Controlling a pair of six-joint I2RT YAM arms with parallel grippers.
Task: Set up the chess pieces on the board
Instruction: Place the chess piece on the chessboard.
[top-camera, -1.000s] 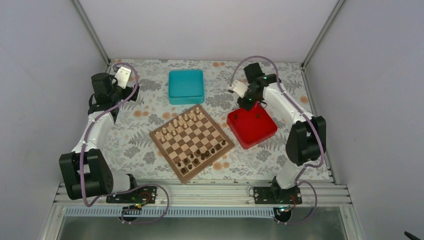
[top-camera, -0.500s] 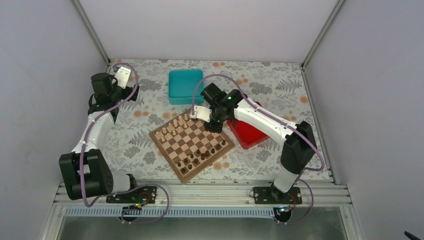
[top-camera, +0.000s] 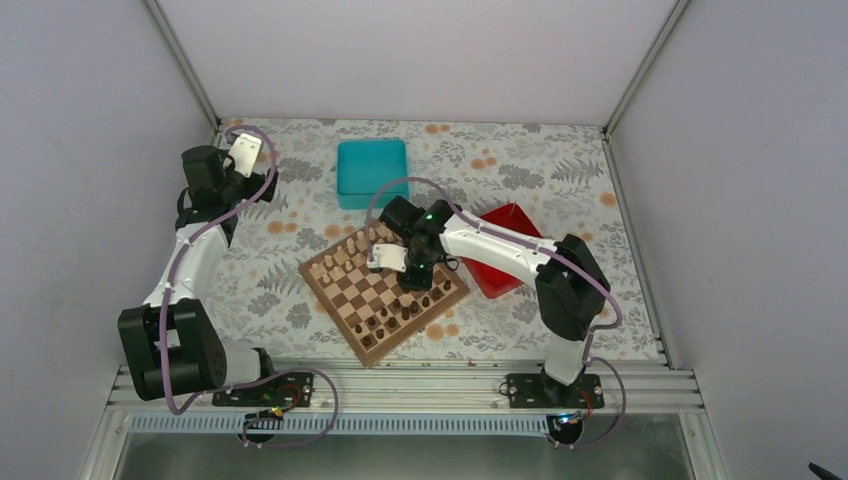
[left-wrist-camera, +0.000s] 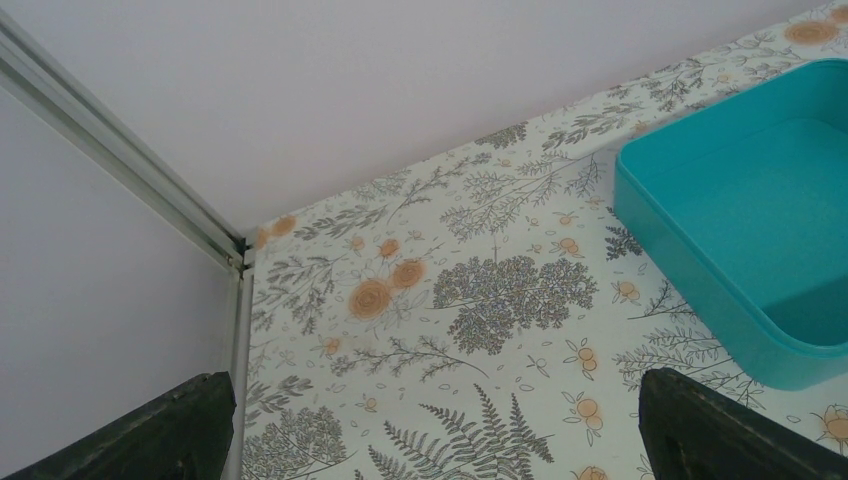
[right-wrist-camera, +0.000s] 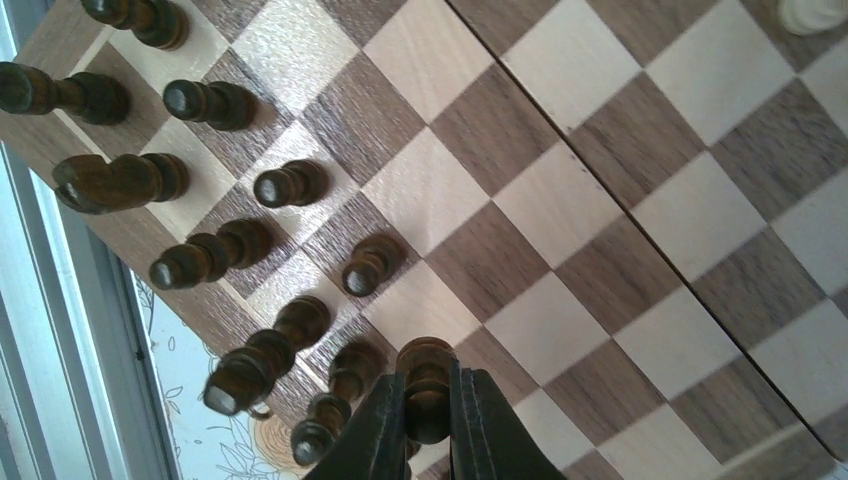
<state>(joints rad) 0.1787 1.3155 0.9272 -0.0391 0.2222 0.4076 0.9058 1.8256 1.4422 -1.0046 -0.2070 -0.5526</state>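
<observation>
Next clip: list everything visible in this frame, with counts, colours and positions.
chessboard: one, tan and dark brown checks, table centre, turned diagonally.
dark chess pieces: about ten, nearly black, crowded along the board's near-right edge.
pale chess pieces: too small to count, beige, along the board's far-left edge.
box: one, teal, beyond the board.
tray: one, red, right of the board.
table cover: one, white with floral print.
left gripper: open, empty, over the far-left corner near the box.
right gripper: shut on one dark piece, above the board's dark side.
</observation>
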